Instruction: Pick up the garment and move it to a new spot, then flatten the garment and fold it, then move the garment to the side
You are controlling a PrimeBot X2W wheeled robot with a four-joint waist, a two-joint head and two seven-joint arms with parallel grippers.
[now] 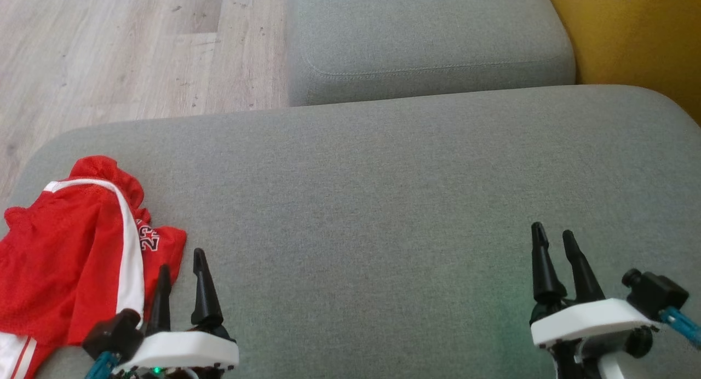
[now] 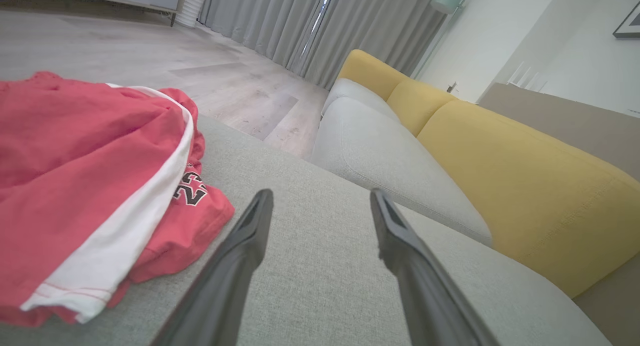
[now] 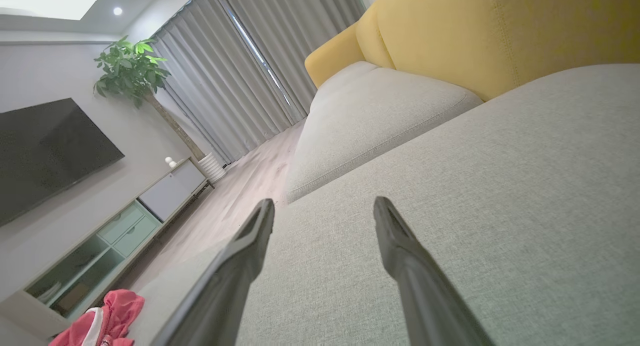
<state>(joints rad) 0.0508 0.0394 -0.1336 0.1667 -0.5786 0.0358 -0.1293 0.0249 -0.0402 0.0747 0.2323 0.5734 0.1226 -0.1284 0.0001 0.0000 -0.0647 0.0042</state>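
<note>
The left gripper (image 1: 181,259) and right gripper (image 1: 553,229) each have two long, black, tapering fingers (image 1: 205,291) set in a rounded white plate (image 1: 181,354). On each plate's outer side sits a black camera block (image 1: 657,294) with a teal cable (image 1: 682,321). Small dark screws (image 1: 218,365) dot the plate's front edge. A green light (image 1: 157,371) glows just under the left plate.
</note>
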